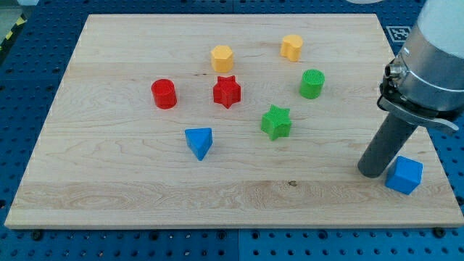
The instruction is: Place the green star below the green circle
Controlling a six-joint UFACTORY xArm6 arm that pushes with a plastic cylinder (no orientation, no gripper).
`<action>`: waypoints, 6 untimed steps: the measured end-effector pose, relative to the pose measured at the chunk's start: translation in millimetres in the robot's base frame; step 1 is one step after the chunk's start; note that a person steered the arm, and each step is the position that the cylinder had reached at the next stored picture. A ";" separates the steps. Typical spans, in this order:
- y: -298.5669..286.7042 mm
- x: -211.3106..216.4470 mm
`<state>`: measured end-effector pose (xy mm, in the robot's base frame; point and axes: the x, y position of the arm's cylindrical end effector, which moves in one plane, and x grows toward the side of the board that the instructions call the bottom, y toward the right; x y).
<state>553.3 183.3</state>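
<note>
The green star (276, 122) lies near the board's middle. The green circle (312, 84) stands above it and a little to the view's right, with a gap between them. My tip (373, 172) rests on the board at the view's lower right, far to the right of the star. It is just off the left side of a blue cube (404, 175).
A red star (227, 91) and a red cylinder (164, 94) lie left of the green star. A blue triangle (199, 141) lies at its lower left. Two yellow blocks (222, 58) (292, 47) sit near the top. The board's right edge (437, 156) is close to the cube.
</note>
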 end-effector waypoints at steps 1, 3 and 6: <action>-33.1 1.4; -119.3 -7.5; -157.2 -76.6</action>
